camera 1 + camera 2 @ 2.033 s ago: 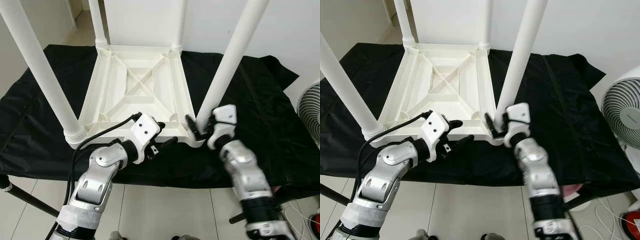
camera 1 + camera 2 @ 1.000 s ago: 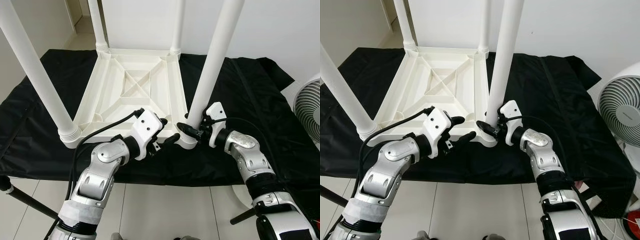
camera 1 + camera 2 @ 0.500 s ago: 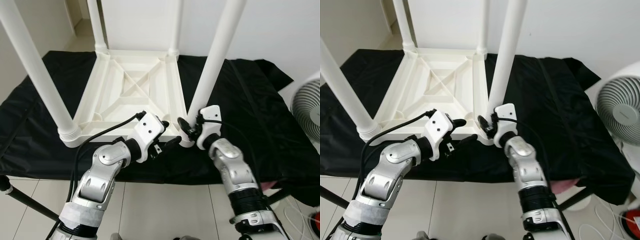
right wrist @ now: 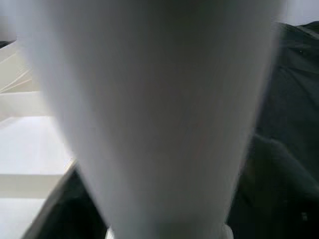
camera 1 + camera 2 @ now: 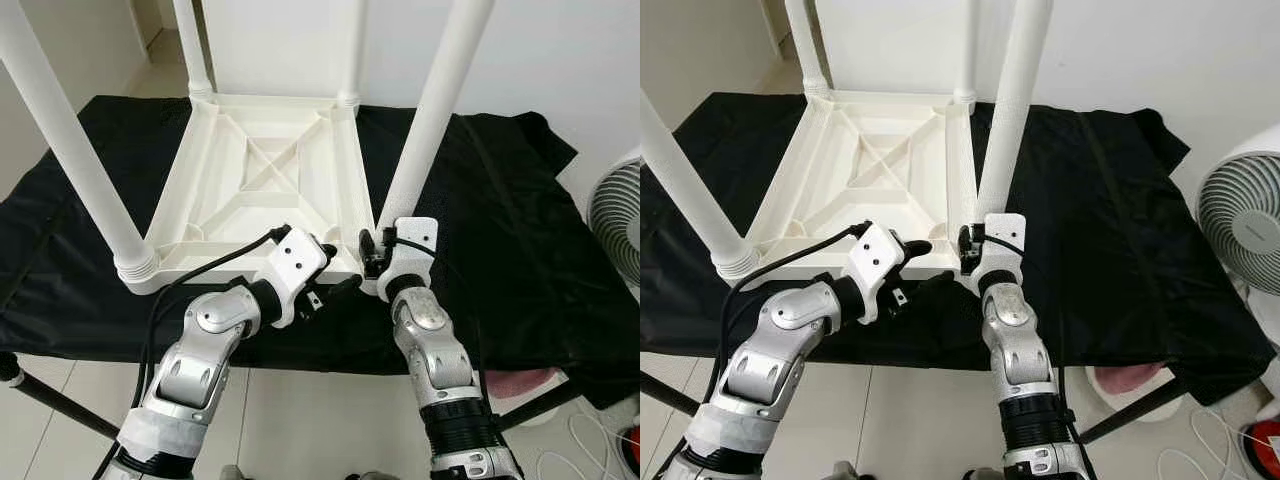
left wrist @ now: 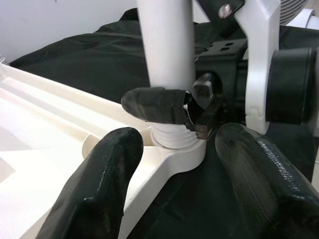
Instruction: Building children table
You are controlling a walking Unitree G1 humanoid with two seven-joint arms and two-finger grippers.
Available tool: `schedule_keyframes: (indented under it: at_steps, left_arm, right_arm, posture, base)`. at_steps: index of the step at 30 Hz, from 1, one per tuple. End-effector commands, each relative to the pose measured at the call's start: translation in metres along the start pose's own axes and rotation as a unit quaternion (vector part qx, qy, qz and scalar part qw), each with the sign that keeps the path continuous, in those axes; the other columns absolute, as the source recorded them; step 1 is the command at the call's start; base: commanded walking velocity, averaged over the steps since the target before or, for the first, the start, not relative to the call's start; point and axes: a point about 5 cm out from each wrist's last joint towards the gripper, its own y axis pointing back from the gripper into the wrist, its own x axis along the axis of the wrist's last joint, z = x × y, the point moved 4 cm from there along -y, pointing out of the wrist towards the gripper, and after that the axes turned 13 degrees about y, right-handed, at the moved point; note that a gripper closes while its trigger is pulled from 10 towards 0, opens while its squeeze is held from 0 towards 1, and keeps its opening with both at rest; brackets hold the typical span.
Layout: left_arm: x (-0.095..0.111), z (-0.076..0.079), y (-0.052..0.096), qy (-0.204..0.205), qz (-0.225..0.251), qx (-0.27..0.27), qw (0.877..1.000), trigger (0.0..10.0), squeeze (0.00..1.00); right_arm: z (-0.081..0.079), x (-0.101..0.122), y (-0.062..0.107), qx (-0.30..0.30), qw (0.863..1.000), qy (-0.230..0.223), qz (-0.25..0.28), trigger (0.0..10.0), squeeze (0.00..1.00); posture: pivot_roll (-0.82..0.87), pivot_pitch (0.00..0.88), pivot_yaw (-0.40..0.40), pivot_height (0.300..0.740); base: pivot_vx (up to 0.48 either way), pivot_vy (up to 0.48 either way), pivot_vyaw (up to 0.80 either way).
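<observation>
A white children's table (image 5: 262,170) lies upside down on a black cloth, its legs pointing up. My right gripper (image 5: 372,255) is shut on the near-right leg (image 5: 430,110) just above its threaded base at the table's front right corner. In the left wrist view its black fingers (image 6: 159,104) clamp that leg (image 6: 167,55). My left gripper (image 5: 335,265) stands open at the table's front edge, just left of that corner, with nothing held. The right wrist view is close up on the white leg (image 4: 149,99).
The near-left leg (image 5: 70,150) and two far legs (image 5: 190,45) stand in their corners. The black cloth (image 5: 500,220) covers a low stand with its edge close in front of me. A white fan (image 5: 615,215) stands at the right. Tiled floor lies below.
My right arm has swung from the right side round to the front of the leg, still gripping its base. The leg stands more upright now. The left gripper has barely moved.
</observation>
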Motion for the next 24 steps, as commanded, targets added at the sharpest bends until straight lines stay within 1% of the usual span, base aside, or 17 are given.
schedule_keyframes:
  at_steps: [1, 3, 5, 8, 9, 10, 11, 13, 15, 16, 17, 19, 20, 21, 22, 23, 24]
  left_arm:
    - [0.002, -0.007, 0.001, 0.000, 0.008, 0.043, 0.999, 10.0, 0.00]
    - [0.002, -0.008, 0.001, -0.001, 0.008, 0.043, 0.999, 10.0, 0.00]
    - [0.003, -0.009, 0.001, -0.002, 0.009, 0.045, 0.999, 10.0, 0.00]
    - [0.004, -0.009, 0.001, -0.002, 0.009, 0.045, 0.999, 10.0, 0.00]
    - [0.004, -0.010, 0.001, -0.002, 0.010, 0.045, 0.999, 10.0, 0.00]
    - [0.004, -0.010, 0.001, -0.002, 0.010, 0.045, 0.999, 10.0, 0.00]
    - [0.004, -0.010, 0.001, -0.002, 0.010, 0.045, 0.999, 10.0, 0.00]
    - [0.005, -0.010, 0.001, -0.003, 0.011, 0.045, 0.999, 10.0, 0.00]
    - [0.005, -0.010, 0.001, -0.003, 0.011, 0.045, 0.999, 10.0, 0.00]
    - [0.005, -0.010, 0.001, -0.004, 0.011, 0.045, 0.999, 10.0, 0.00]
    - [0.005, -0.010, 0.001, -0.004, 0.011, 0.045, 0.999, 10.0, 0.00]
    - [0.007, -0.011, 0.000, -0.005, 0.012, 0.044, 0.999, 10.0, 0.00]
    - [0.007, -0.011, 0.000, -0.005, 0.012, 0.044, 0.999, 10.0, 0.00]
    - [0.007, -0.011, 0.000, -0.006, 0.012, 0.045, 0.999, 10.0, 0.00]
    - [0.007, -0.011, 0.000, -0.006, 0.012, 0.045, 0.999, 10.0, 0.00]
    - [0.007, -0.012, 0.000, -0.006, 0.013, 0.045, 0.999, 10.0, 0.00]
    - [0.007, -0.012, 0.000, -0.006, 0.013, 0.045, 0.999, 10.0, 0.00]
  right_arm:
    - [0.001, -0.002, 0.001, 0.002, 1.000, -0.008, -0.007, 10.0, 1.00]
    - [-0.004, 0.004, 0.000, 0.042, 0.999, -0.013, 0.014, 10.0, 1.00]
    - [-0.006, 0.019, 0.001, 0.110, 0.992, -0.002, 0.053, 10.0, 1.00]
    - [-0.006, 0.021, 0.002, 0.149, 0.987, 0.012, 0.059, 10.0, 1.00]
    - [-0.006, 0.022, 0.003, 0.181, 0.981, 0.030, 0.066, 10.0, 0.00]
    - [-0.006, 0.023, 0.004, 0.211, 0.974, 0.050, 0.071, 10.0, 0.00]
    - [-0.006, 0.023, 0.004, 0.211, 0.974, 0.050, 0.071, 10.0, 0.00]
    - [-0.006, 0.019, 0.009, 0.285, 0.952, 0.086, 0.077, 10.0, 0.00]
    - [-0.006, 0.019, 0.009, 0.285, 0.952, 0.086, 0.077, 10.0, 0.00]
    - [-0.006, 0.017, 0.011, 0.311, 0.942, 0.095, 0.077, 10.0, 0.00]
    - [-0.006, 0.017, 0.011, 0.311, 0.942, 0.095, 0.077, 10.0, 0.00]
    - [-0.002, 0.008, 0.010, 0.362, 0.923, 0.110, 0.066, 10.0, 0.00]
    - [-0.002, 0.008, 0.010, 0.362, 0.923, 0.110, 0.066, 10.0, 0.00]
    - [-0.001, 0.005, 0.009, 0.379, 0.915, 0.125, 0.062, 10.0, 0.00]
    - [-0.001, 0.005, 0.009, 0.379, 0.915, 0.125, 0.062, 10.0, 0.00]
    - [0.000, 0.002, 0.008, 0.393, 0.908, 0.131, 0.058, 10.0, 0.00]
    - [0.000, 0.002, 0.008, 0.393, 0.908, 0.131, 0.058, 10.0, 0.00]
  posture:
    - [-0.11, 0.047, -0.004, 0.740]
    - [-0.11, 0.047, -0.004, 0.740]
    - [-0.11, 0.052, 0.002, 0.740]
    - [-0.11, 0.052, 0.002, 0.740]
    - [-0.11, 0.053, 0.006, 0.740]
    - [-0.11, 0.053, 0.008, 0.740]
    - [-0.11, 0.053, 0.008, 0.740]
    - [-0.11, 0.052, 0.012, 0.740]
    - [-0.11, 0.052, 0.012, 0.740]
    - [-0.11, 0.052, 0.012, 0.740]
    - [-0.11, 0.052, 0.012, 0.740]
    - [-0.10, 0.045, 0.014, 0.740]
    - [-0.10, 0.045, 0.014, 0.740]
    - [-0.10, 0.043, 0.013, 0.740]
    - [-0.10, 0.043, 0.013, 0.740]
    - [-0.10, 0.043, 0.013, 0.740]
    - [-0.10, 0.043, 0.013, 0.740]
  base:
    - [0.000, 0.000, 0.00]
    - [0.000, 0.000, 0.00]
    - [0.000, 0.000, 0.00]
    - [0.000, 0.000, 0.00]
    - [0.000, 0.000, 0.00]
    - [0.000, 0.000, 0.00]
    - [0.000, 0.000, 0.00]
    - [0.000, 0.000, 0.00]
    - [0.000, 0.000, 0.00]
    - [0.000, 0.000, 0.00]
    - [0.000, 0.000, 0.00]
    - [0.000, 0.000, 0.00]
    - [0.000, 0.000, 0.00]
    - [0.000, 0.000, 0.00]
    - [0.000, 0.000, 0.00]
    - [0.000, 0.000, 0.00]
    - [0.000, 0.000, 0.00]
